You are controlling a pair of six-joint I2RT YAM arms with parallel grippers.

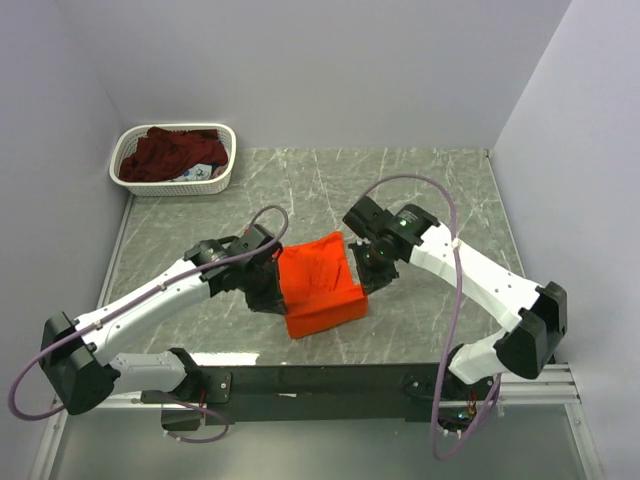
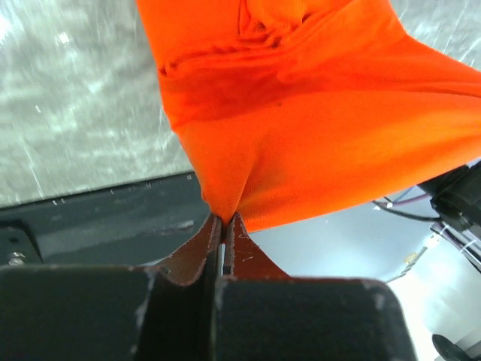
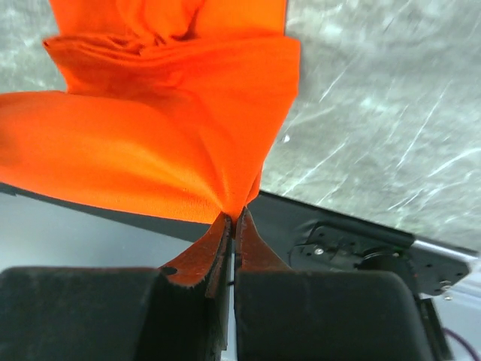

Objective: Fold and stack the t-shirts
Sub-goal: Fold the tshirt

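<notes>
Grey marble-look table has plenty of open room toward the back. The orange t-shirt is held up between both grippers, so I'd carry the fold away from the near edge, corners level and taut. White basket in the far-left corner holds the maroon t-shirt, well apart. Left gripper and right gripper are each pinched tight on 1 orange edge.

The orange t-shirt ran off the top of both wrist views. Overhead, the fingertips of the left gripper and right gripper were hidden (buried at the cloth's edges). A pale item beside the maroon t-shirt in the basket was too small to identify.
</notes>
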